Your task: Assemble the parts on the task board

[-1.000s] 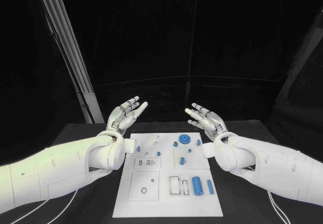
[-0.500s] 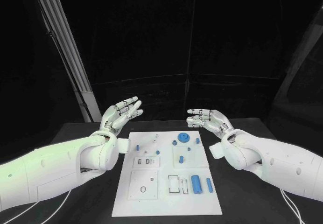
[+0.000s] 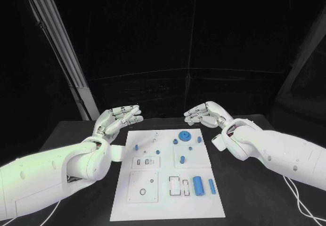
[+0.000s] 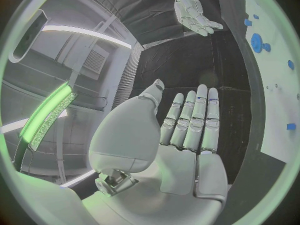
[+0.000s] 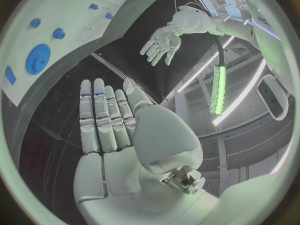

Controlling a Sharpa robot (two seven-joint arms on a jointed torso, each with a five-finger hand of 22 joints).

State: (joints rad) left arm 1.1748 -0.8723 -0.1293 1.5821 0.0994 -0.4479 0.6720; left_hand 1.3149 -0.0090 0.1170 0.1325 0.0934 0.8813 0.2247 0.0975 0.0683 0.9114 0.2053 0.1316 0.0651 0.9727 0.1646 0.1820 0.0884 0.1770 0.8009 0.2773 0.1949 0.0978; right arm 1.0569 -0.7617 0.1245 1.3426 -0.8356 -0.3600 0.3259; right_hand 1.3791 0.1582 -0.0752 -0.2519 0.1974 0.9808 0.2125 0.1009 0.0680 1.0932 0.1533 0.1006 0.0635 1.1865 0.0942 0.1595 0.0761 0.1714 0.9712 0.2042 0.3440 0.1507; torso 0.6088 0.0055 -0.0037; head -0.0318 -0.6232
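Hovering empty, fingers extended: left hand (image 3: 117,118), right hand (image 3: 207,114); flat white task board (image 3: 204,209), blue gear (image 3: 184,136).

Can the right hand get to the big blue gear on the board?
Probably yes. The right hand is open, holds nothing, and hovers just past the task board's far edge, near the blue gear, with nothing between them.

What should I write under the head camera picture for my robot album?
Two open robot hands, left hand and right hand, hover beyond a white board dotted with blue parts.
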